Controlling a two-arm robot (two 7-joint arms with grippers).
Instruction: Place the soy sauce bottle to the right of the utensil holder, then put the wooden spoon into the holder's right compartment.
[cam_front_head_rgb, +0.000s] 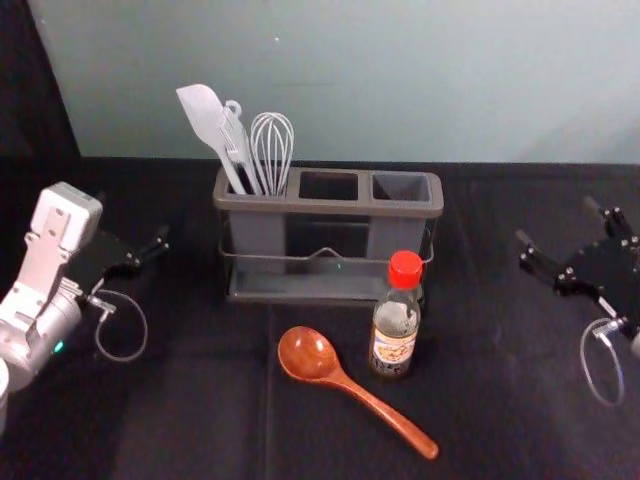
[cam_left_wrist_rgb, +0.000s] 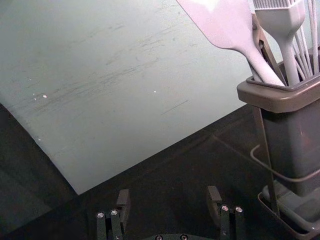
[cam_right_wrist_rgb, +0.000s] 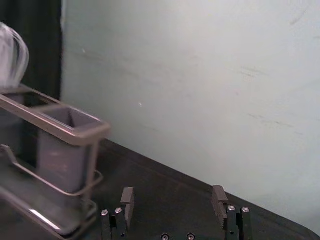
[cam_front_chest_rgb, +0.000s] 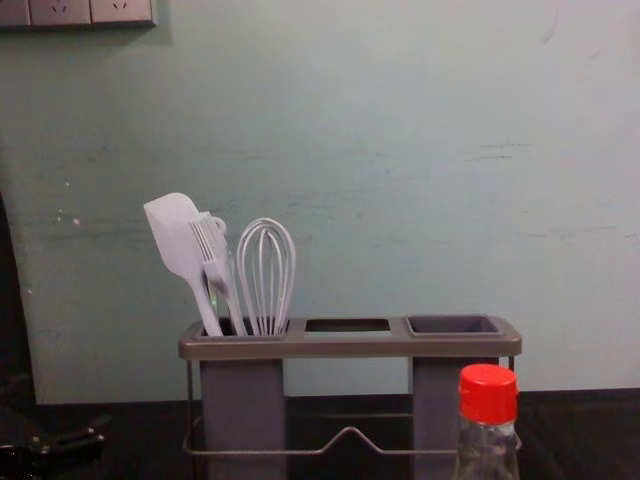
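The left hand and right hand gape empty, flanking the utensil holder. In front, well apart from both, the bottle stands beside the spoon.

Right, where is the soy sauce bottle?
In the head view, the soy sauce bottle stands in front of the utensil holder's right end, beyond the wooden spoon's handle.

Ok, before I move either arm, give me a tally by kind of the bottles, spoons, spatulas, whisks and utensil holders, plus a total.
Soy sauce bottle: 1
Wooden spoon: 1
Spatula: 1
Whisk: 1
Utensil holder: 1
Total: 5
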